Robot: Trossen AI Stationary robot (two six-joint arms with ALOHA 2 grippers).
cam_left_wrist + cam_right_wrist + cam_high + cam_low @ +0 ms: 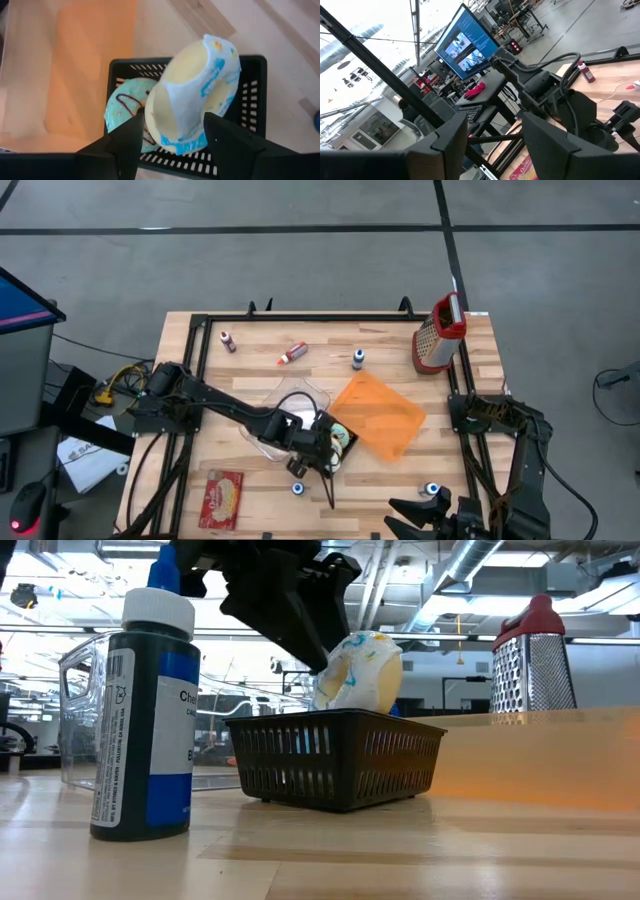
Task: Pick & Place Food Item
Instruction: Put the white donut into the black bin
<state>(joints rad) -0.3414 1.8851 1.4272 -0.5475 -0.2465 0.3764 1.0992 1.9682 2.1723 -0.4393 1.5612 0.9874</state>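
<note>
A black mesh basket (343, 448) (250, 90) stands near the table's middle. Inside it a teal-iced donut (122, 107) lies flat. A pale donut with white and blue icing (192, 95) (360, 670) stands tilted on edge in the basket, its lower part inside and its top above the rim. My left gripper (175, 127) (328, 452) slants down over the basket, open, with one finger on each side of the pale donut's lower part. My right gripper (492, 135) (392, 515) waits raised at the near right edge, open, with nothing between its fingers. My left gripper's fingers (132, 132) stand close against the two sides of the pale donut's lower part (175, 140), coming slanting down from the table's left. Whether they touch it I cannot tell. The donut rests tilted in the basket.
An orange mat (378, 417) lies right of the basket and a clear tub (295, 402) left of it. A metal grater (438, 335) stands far right. Several small bottles (357, 359) (291, 354) (145, 720) and a red packet (222, 498) are scattered about.
</note>
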